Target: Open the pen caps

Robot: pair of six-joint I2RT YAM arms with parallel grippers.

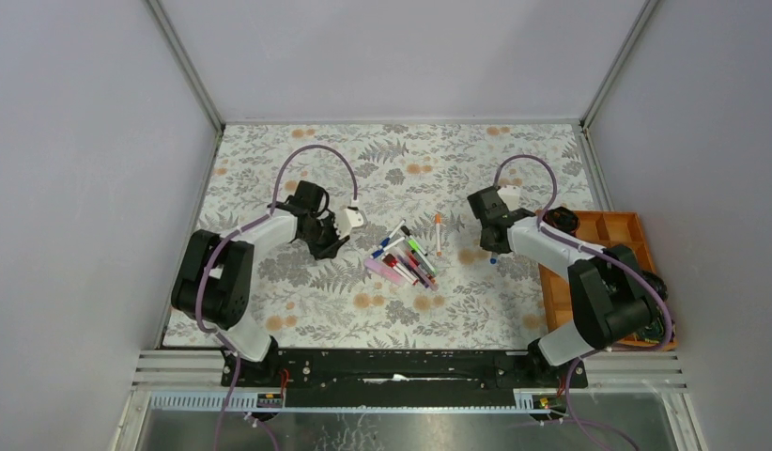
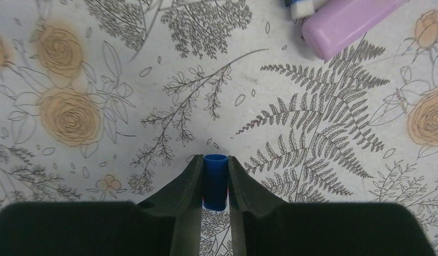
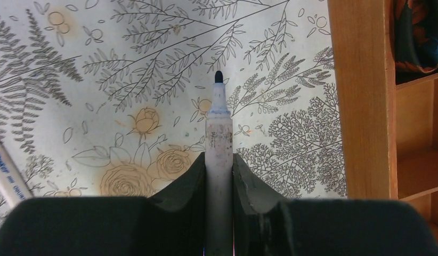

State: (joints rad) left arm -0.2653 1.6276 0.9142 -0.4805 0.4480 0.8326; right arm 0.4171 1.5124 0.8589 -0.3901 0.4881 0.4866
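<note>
My left gripper (image 2: 215,160) is shut on a blue pen cap (image 2: 215,180), open end facing away, held just above the floral cloth. In the top view the left gripper (image 1: 329,246) is left of a pile of pens (image 1: 403,259). My right gripper (image 3: 219,158) is shut on the white barrel of an uncapped pen (image 3: 219,133), whose dark tip (image 3: 218,76) points away. In the top view the right gripper (image 1: 493,252) is right of the pile. An orange-capped pen (image 1: 438,233) lies alone between the pile and the right gripper.
A wooden compartment tray (image 1: 609,246) stands at the right table edge and shows close beside the held pen in the right wrist view (image 3: 361,96). A pink barrel (image 2: 345,24) lies ahead of the left gripper. Another pen (image 3: 6,176) lies at the lower left of the right wrist view.
</note>
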